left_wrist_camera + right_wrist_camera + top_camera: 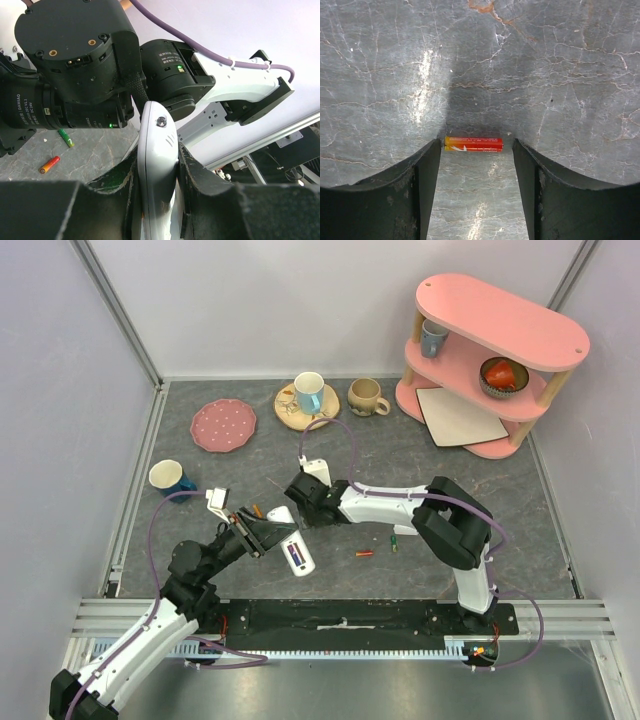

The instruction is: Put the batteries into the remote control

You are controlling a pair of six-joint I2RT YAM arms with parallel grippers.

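Remote control (157, 150) — clenched edgewise in left tool (159, 162), apparently steadied for loading; red-orange battery (473, 144) — flat on table (545, 75), right tool (476, 152) spread astride it, not yet gripping.

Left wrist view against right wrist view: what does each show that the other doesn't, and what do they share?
Only left wrist: the remote control clamped between the left fingers, the right arm, and a green battery near a red-orange battery. Only right wrist: the right fingers open astride what looks like another orange battery. Both: the grey marbled table.
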